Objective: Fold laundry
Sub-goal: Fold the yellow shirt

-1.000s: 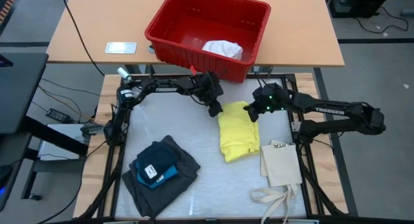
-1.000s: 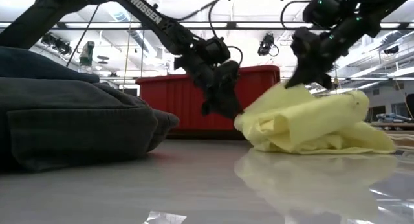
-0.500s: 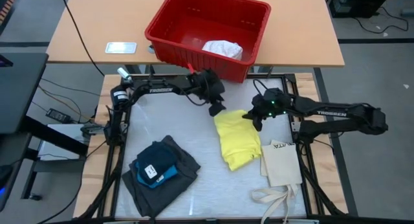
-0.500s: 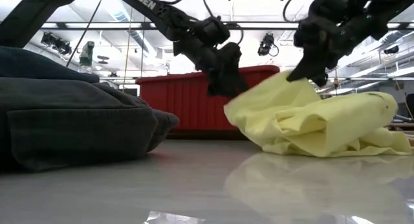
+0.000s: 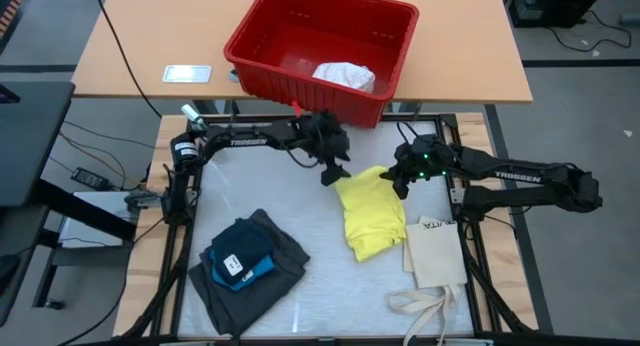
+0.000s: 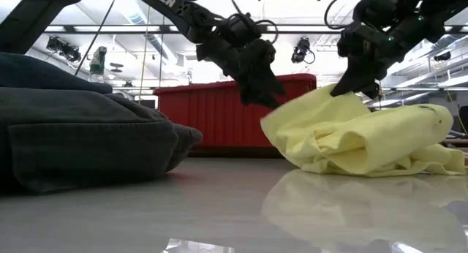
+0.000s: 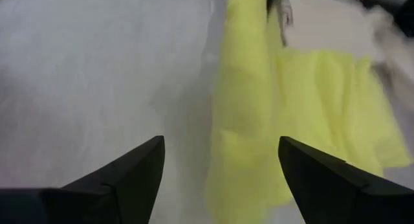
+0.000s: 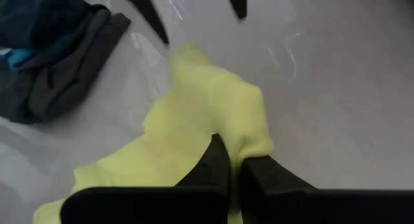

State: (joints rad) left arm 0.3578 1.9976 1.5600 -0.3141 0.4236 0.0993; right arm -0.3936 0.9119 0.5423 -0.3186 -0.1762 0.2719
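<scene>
On the left of the white, glossy desk lies a rumpled heap: dark grey cargo shorts of heavy cloth with stitched pocket seams, and on top of them a navy piece with a bright blue piece peeking out beside a white label. In the low view the shorts bulk up as a thick, rounded mound at the left edge.

Further right, the left claw hangs well above the desk near the far edge, right at the left corner of the yellow garment. Its two dark, wedge-shaped fingers stand wide apart and hold nothing; the yellow cloth lies between and beyond them in the left wrist view.

The yellow garment is thin, soft cotton, folded into a rough oblong with loose creases (its surface puckers into rolls in the low view). The right claw is clamped shut on the garment's far right corner, lifting it into a peak; the right wrist view shows its fingers pinched together with yellow cloth bunched around them.

To the right of the garment lies a flat cream tote bag with long looping straps. Behind the desk, a rigid red plastic bin sits on a wooden table, with a crumpled white cloth inside.
</scene>
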